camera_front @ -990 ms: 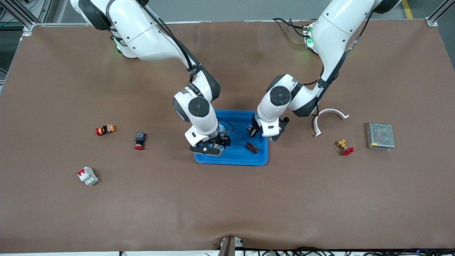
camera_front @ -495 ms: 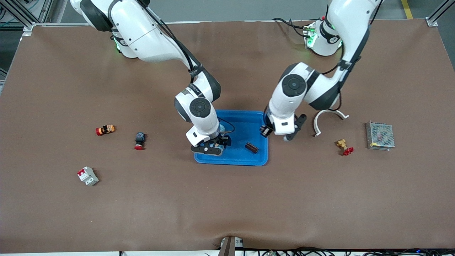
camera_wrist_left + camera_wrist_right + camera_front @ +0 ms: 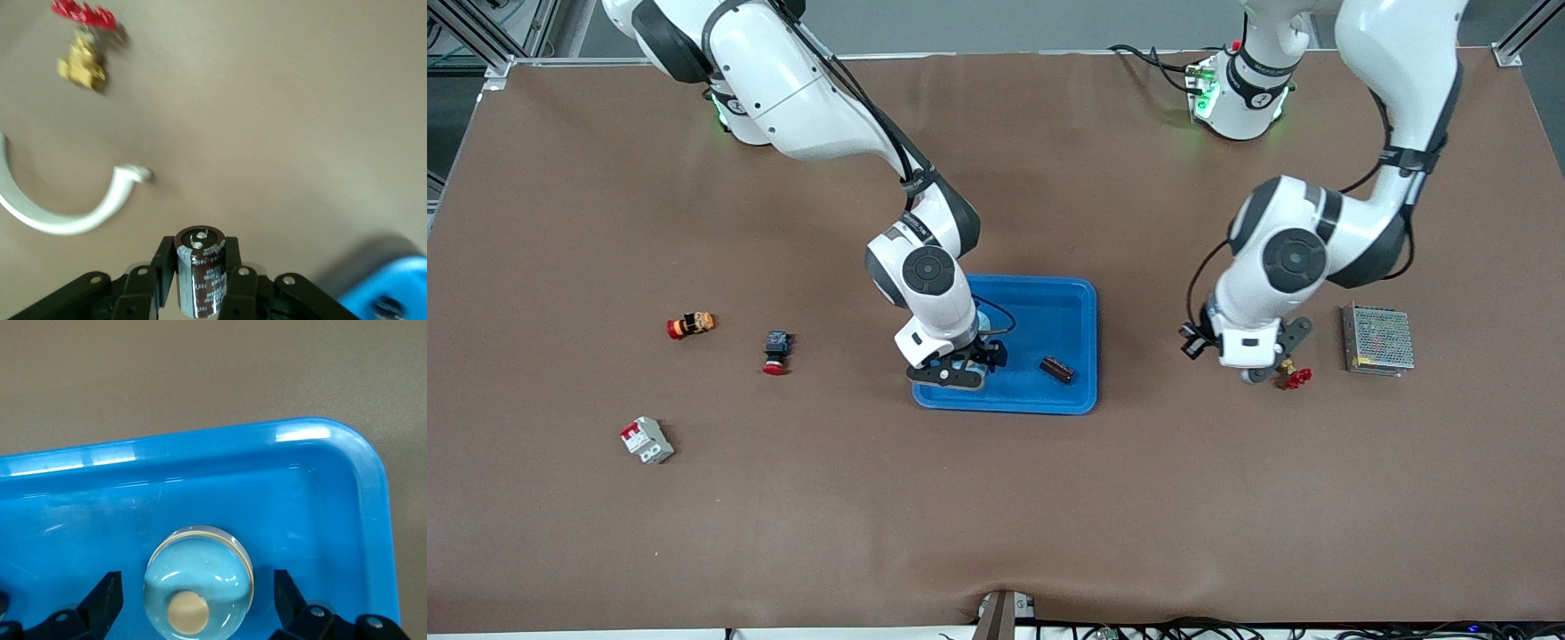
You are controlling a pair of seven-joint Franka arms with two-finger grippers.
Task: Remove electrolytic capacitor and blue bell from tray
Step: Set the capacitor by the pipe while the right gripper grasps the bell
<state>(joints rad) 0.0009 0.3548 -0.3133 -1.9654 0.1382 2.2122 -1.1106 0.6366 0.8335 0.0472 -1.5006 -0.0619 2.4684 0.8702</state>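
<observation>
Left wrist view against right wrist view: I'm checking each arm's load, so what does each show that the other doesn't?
Only the left wrist view shows the dark capacitor pinched in the left end effector, plus a brass valve and a white curved clip. Only the right wrist view shows the round bell between the right end effector's open fingers. Both show the blue tray and brown tabletop.
</observation>
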